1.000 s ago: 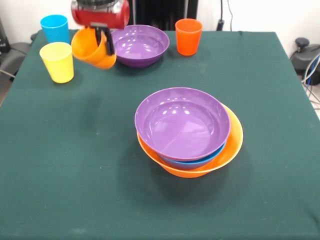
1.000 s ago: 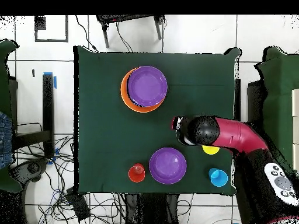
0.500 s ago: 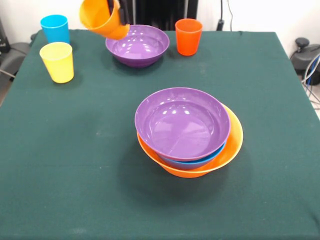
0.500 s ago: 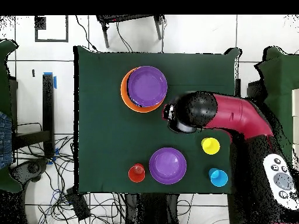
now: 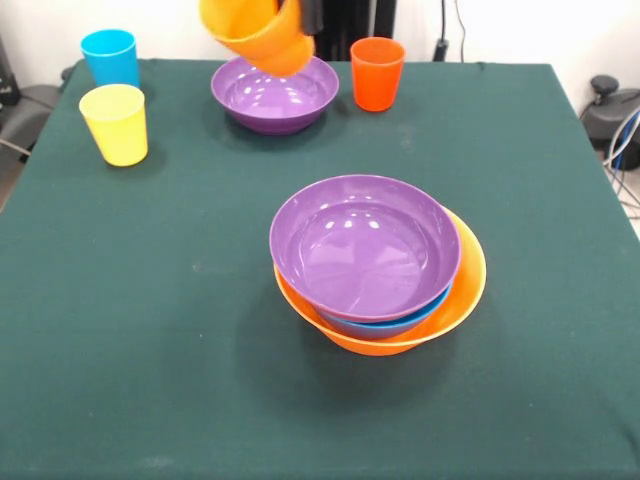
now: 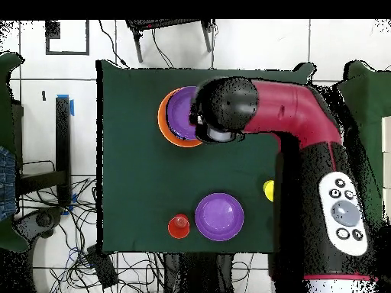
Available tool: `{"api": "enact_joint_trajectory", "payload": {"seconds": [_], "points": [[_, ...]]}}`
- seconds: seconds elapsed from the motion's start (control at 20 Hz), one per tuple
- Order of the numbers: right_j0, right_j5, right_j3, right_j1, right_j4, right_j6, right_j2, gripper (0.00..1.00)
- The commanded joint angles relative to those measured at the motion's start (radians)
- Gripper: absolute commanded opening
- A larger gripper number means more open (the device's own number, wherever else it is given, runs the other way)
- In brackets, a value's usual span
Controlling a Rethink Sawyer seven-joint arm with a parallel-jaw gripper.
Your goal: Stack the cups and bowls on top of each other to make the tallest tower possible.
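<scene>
- My claw (image 5: pixel 305 15) sits at the top edge of the front view, only a dark finger showing beside the orange cup (image 5: pixel 258 35). It is closed on that cup's wall, and the cup hangs tilted in the air.
- In that view the held cup floats in front of the far purple bowl (image 5: pixel 275 92), which stands on the green worktop (image 5: pixel 140 300) near the top of the frame.
- The tower (image 5: pixel 375 265) stands at the centre of the front view: a large orange bowl (image 5: pixel 465 290) at the base, a blue bowl (image 5: pixel 385 326) showing as a thin band inside it, and a wide purple bowl (image 5: pixel 362 245) on top, sitting a little to the left of the base.
- A red-orange cup (image 5: pixel 377 73) stands upright just right of the far purple bowl, apart from it.
- At the upper left of the front view a light blue cup (image 5: pixel 110 57) and a yellow cup (image 5: pixel 115 124) stand upright near each other, the yellow one lower in the frame.
- From overhead, my red and black arm (image 6: pixel 290 114) reaches across the upper middle of the frame, its dark head covering the right part of the stacked bowls. The claw and the orange cup are hidden beneath it there.
- In the same view the single purple bowl lies low in the frame with the red-orange cup just to its left, and only a sliver of the yellow cup peeks out beside my arm.
</scene>
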Motion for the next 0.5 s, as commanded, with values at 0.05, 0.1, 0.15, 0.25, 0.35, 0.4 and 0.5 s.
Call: {"api": "enact_joint_trajectory", "payload": {"seconds": [0.05,0.1,0.15,0.25,0.35,0.4,0.5], "points": [[0.102,0.056,-0.13,0.117,-0.014,0.168,-0.023,0.0],[0.114,0.053,-0.137,0.123,-0.014,0.178,-0.03,0.0],[0.125,0.05,-0.143,0.129,-0.015,0.187,-0.037,0.0],[0.145,0.049,-0.155,0.138,-0.014,0.204,-0.052,0.0],[0.167,0.056,-0.167,0.143,-0.012,0.224,-0.065,0.0],[0.176,0.065,-0.176,0.145,-0.009,0.231,-0.07,0.0],[0.191,0.08,-0.212,0.166,-0.005,0.238,-0.078,0.0]]}}
